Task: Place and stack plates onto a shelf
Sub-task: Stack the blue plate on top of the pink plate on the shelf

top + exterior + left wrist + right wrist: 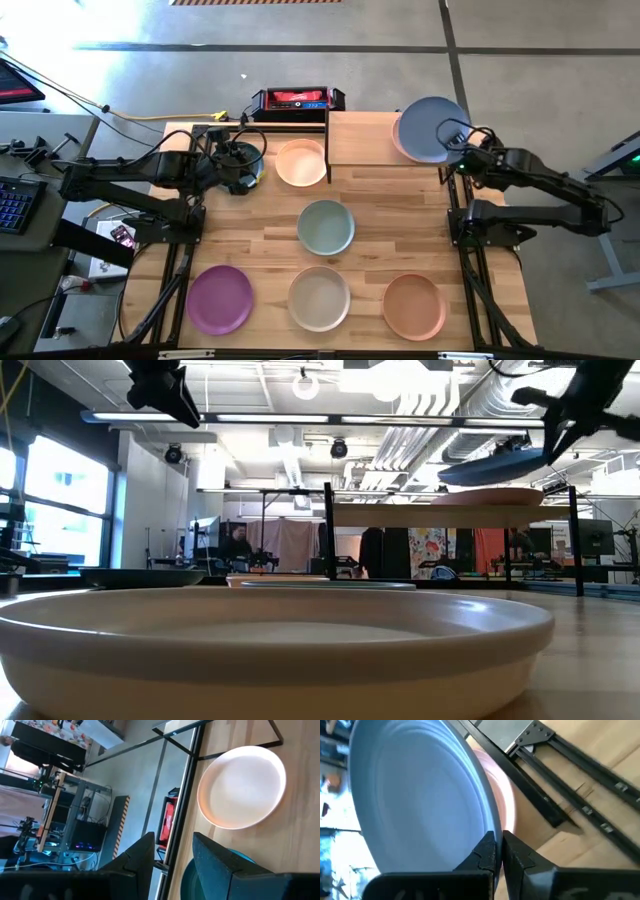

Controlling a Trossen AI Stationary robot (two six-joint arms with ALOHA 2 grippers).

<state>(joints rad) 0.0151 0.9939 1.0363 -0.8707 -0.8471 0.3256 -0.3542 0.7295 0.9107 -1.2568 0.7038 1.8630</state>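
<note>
The shelf [362, 138] stands at the table's far right, with a pink plate [397, 143] lying flat on it. My right gripper [496, 851] is shut on a blue-grey plate [430, 126], which it holds tilted just above the pink one [500, 496]. My left gripper [172, 857] hangs open near the far left over a dark green plate [197, 882]. A peach plate [242, 785] lies ahead of it on the tabletop. My right gripper pinches the blue-grey plate's rim [489, 822] between its two fingers, on the side toward the table's right edge. The fingers come from the right, slanting down. The plate is lifted and tilted over the pink plate; I cannot tell whether its low edge touches.
On the tabletop lie a pale teal plate [326, 227] in the middle and, along the near edge, a purple plate [219, 298], an off-white one [319, 298] and an orange one [414, 305]. A red-and-black box [297, 99] sits at the far edge.
</note>
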